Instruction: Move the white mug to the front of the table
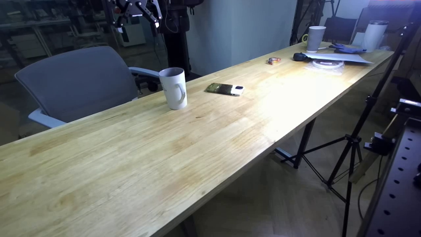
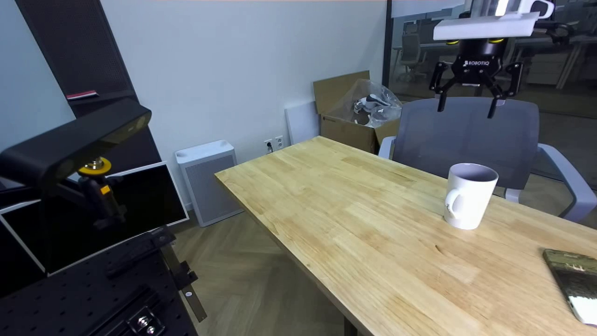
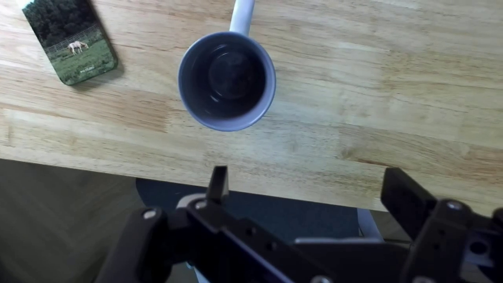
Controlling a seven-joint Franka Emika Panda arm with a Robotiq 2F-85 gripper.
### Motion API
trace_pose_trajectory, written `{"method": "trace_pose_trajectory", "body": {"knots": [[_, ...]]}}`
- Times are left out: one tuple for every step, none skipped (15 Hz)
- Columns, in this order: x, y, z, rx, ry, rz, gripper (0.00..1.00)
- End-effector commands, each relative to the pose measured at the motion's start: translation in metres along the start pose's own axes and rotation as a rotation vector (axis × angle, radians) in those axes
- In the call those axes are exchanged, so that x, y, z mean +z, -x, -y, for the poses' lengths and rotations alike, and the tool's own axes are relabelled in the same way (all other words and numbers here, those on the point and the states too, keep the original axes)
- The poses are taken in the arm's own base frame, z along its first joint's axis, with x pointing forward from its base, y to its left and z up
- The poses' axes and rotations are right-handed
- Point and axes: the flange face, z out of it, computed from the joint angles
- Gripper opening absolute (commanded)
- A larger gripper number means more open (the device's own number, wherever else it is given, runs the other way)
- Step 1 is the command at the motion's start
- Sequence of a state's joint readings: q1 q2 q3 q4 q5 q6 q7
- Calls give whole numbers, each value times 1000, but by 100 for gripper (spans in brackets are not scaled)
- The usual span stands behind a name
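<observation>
On the long, light-wood plank table [image 1: 148,164], in an exterior view, I have the tall white cylindrical mug [image 1: 171,90] standing upright near the edge beside the grey-backed office chair [image 1: 82,82]. A flat smartphone [image 1: 225,89] in a green, black and white case lies near it, and well apart, toward the distant end, stands a grey cup [image 1: 316,38] with a yellow handle.

In an exterior view, my black Robotiq gripper [image 2: 466,108] hangs higher than the mug and clear of it, fingers [image 2: 442,103] spread wide. A brown cardboard box [image 2: 343,133] shows by the table's corner.

In the wrist view, I look down into the mug's dark interior. Its handle [image 3: 241,15] points away from my wide-parted fingers, which show over the table's edge; the smartphone case shows a pale horse on grass.
</observation>
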State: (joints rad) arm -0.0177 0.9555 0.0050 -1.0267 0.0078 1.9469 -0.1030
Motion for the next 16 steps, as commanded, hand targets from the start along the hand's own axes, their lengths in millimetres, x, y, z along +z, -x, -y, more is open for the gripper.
{"method": "trace_pose_trajectory", "body": {"knots": [[10, 4, 7, -12, 0, 5, 100], [15, 5, 9, -14, -1, 11, 100], [20, 7, 11, -16, -4, 13, 100], [24, 8, 13, -18, -7, 14, 100], [28, 11, 15, -22, -9, 14, 100], [33, 13, 17, -25, -8, 11, 100], [37, 15, 18, -24, -7, 6, 100], [42, 16, 18, -25, -10, 4, 100], [47, 19, 18, -22, -12, 6, 100], [51, 21, 19, -21, -14, 11, 100], [54, 24, 19, -20, -12, 17, 100], [58, 27, 19, -19, -9, 19, 100], [61, 30, 19, -17, -8, 22, 100], [64, 33, 18, -17, -8, 24, 100], [66, 37, 18, -13, -8, 30, 100], [68, 41, 17, -12, -9, 32, 100]]}}
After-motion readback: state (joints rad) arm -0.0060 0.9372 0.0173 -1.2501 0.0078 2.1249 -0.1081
